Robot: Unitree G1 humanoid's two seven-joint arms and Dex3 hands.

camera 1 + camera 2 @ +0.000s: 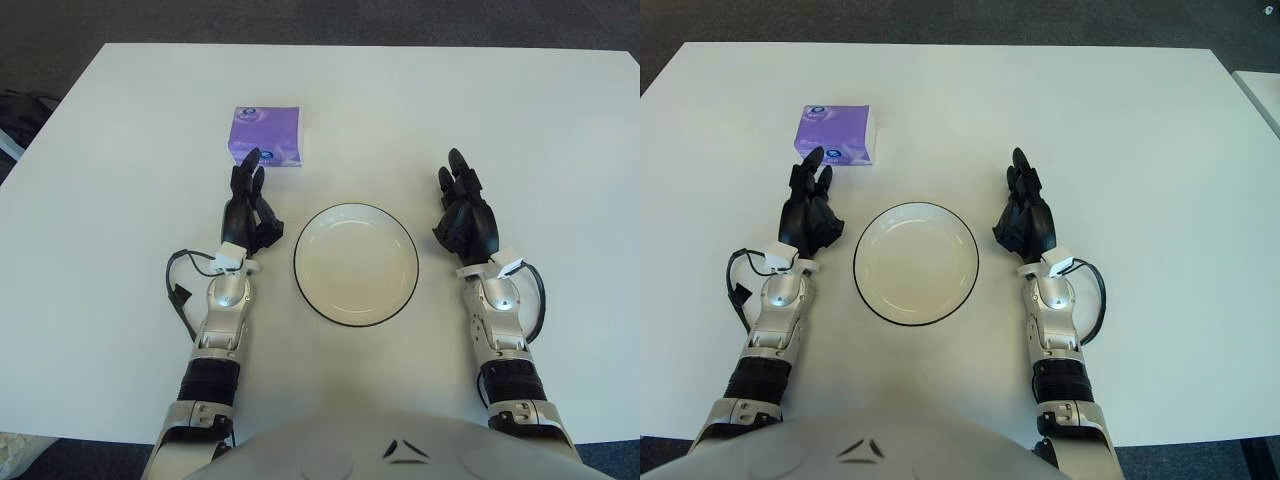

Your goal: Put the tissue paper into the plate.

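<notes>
So the white table point(520, 110) fills most of the frame, and a white plate point(356, 264) with a thin dark rim sits right around the middle, nothing in it. The tissue pack point(266, 135), a small purple packet, lies flat in the upper left area, up and left of the plate and well clear of it.

The left hand point(248, 208) shows just left of the plate, forearm coming up from the bottom edge, black fingers point(246, 172) stretched straight ahead and close together, holding nothing. The fingertips overlap the tissue pack's near edge in view; can't really tell whether they touch it or not.

The right hand point(465, 215) mirrors it on the plate's right side, fingers extended forward and loose, nothing in its grasp. Both forearms run roughly parallel, each with a black cable looping out near the wrist.
</notes>
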